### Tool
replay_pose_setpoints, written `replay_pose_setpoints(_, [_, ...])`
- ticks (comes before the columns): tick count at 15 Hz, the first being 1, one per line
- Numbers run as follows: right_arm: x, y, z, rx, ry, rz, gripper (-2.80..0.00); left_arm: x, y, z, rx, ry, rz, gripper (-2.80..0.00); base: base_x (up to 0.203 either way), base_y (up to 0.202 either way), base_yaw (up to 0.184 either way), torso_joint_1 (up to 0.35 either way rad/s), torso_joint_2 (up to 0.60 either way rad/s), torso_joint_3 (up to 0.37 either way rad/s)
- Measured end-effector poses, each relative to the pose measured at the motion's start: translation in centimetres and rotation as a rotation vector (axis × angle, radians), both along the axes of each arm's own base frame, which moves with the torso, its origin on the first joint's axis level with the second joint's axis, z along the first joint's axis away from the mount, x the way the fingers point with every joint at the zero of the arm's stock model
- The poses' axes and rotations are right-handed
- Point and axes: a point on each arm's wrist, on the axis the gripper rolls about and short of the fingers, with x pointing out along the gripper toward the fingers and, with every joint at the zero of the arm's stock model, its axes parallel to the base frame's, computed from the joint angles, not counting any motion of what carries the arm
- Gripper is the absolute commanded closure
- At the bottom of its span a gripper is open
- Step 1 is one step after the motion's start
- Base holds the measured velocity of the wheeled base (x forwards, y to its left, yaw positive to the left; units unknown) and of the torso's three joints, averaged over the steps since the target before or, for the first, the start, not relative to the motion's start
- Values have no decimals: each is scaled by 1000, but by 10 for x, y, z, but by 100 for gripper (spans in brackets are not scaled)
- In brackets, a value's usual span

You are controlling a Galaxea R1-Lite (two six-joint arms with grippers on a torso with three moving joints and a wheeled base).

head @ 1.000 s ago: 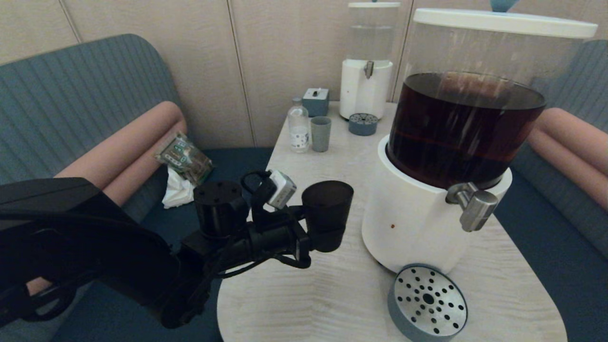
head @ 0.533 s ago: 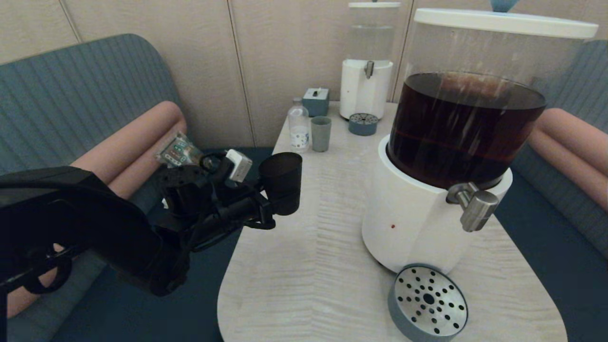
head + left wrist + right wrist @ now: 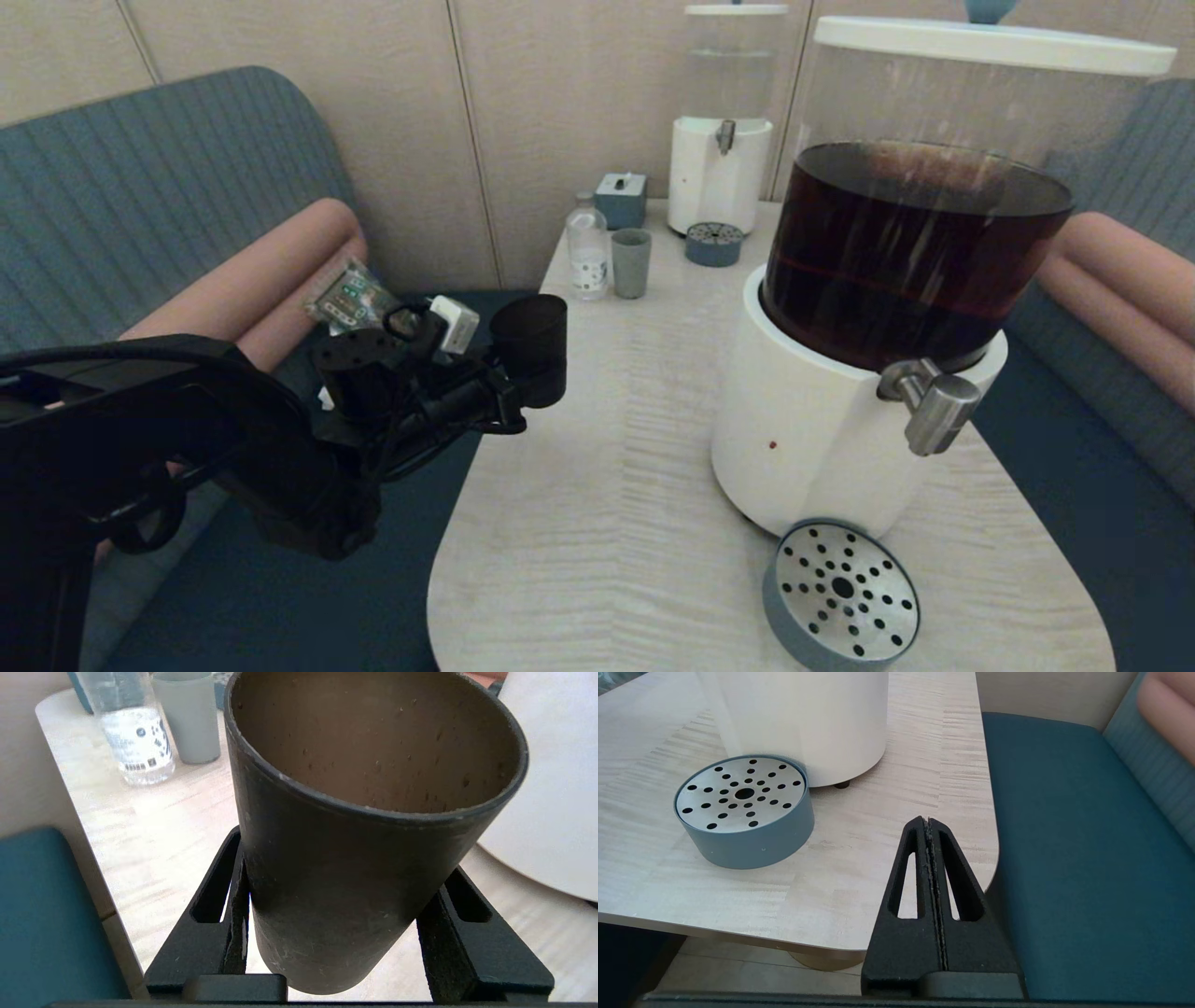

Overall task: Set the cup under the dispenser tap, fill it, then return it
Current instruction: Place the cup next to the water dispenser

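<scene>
While clamped from both sides by the left gripper (image 3: 334, 933), the cup (image 3: 530, 348) hangs upright, clear of the table (image 3: 616, 523), over its edge. Placed well apart from the dispenser tap (image 3: 929, 403), to the left of the white dispenser base (image 3: 803, 439). Drip tray (image 3: 840, 594) directly below the tap, unoccupied. Beyond the cup, toward the wall: a small bottle (image 3: 133, 737) and a grey-blue cup (image 3: 189, 716). Right gripper (image 3: 930, 826) parked off the table corner nearest the tap, fingers pressed together, holding nothing.
</scene>
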Motion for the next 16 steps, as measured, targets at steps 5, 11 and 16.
replay_pose_setpoints(5, [0, 0, 0, 0, 0, 0, 0, 9, -1, -20, 7, 34, 3, 0, 0, 0, 0, 0, 0, 0])
replay_pose_setpoints(11, [0, 0, 0, 0, 0, 0, 0, 22, -5, -31, 0, 8, 1, 0, 0, 0, 0, 0, 0, 0])
replay_pose_setpoints(16, [0, 0, 0, 0, 0, 0, 0, 20, 2, -27, 1, 4, 10, 0, 0, 0, 0, 0, 0, 0])
